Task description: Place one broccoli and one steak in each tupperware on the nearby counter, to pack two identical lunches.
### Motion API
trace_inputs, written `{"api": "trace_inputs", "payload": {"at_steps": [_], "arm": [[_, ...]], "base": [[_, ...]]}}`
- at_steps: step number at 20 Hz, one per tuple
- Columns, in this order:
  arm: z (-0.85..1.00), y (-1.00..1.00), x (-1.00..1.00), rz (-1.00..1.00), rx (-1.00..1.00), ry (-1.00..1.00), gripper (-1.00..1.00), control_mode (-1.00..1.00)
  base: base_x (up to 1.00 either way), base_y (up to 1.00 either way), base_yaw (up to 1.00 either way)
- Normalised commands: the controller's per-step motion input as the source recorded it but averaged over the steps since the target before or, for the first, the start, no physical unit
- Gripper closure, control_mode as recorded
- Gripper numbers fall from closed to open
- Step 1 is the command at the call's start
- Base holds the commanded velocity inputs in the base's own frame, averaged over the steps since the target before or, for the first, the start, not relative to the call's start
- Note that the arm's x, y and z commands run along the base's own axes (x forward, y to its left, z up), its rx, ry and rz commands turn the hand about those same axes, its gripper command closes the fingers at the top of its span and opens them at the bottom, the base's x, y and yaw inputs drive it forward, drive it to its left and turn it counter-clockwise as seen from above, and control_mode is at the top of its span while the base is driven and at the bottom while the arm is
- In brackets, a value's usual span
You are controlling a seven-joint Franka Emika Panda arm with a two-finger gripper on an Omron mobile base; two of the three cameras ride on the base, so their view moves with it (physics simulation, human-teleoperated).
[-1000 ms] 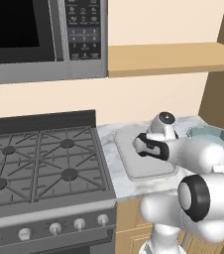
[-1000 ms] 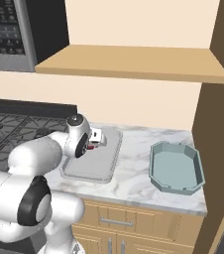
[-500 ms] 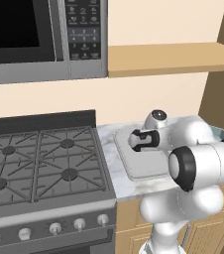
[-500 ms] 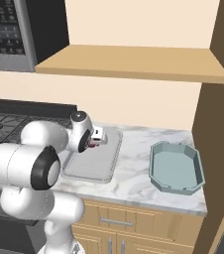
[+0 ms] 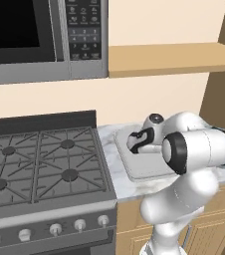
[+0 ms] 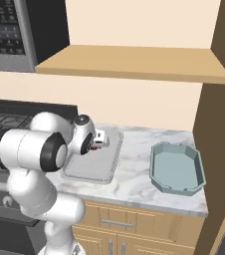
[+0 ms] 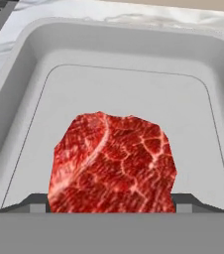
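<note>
The jaws stood wide around the steak (image 7: 113, 163) over the grey tray (image 7: 124, 44), and I feared a careless release would tumble it onto the counter (image 6: 134, 174).

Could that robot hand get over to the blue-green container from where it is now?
Probably yes. The gripper hangs above the grey tray with a steak between its fingers, and bare marble counter lies between it and the teal container; nothing stands between them.

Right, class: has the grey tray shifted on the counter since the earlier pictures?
No. The grey tray lies just as before, its left edge the same small gap from the stove.
</note>
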Motion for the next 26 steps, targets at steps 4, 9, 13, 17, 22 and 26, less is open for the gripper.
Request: {"api": "trace_inputs", "payload": {"at_steps": [4,9,13,17,22,26], "arm": [[-0.24,0.0,0.24,0.0,0.0,0.0,1.0,-1.0],[-0.18,-0.02,0.26,0.0,0.0,0.0,1.0,-1.0],[-0.21,-0.06,0.24,0.0,0.0,0.0,1.0,-1.0],[-0.23,-0.06,0.2,0.0,0.0,0.0,-1.0,-1.0],[-0.05,-0.1,0.05,0.0,0.0,0.0,-1.0,-1.0],[0.15,-0.04,-0.27,0.0,0.0,0.0,-1.0,-1.0]], "base": [[0.0,0.0,0.0],[0.0,0.0,0.0],[0.0,0.0,0.0],[0.0,0.0,0.0],[0.0,0.0,0.0],[0.0,0.0,0.0]]}}
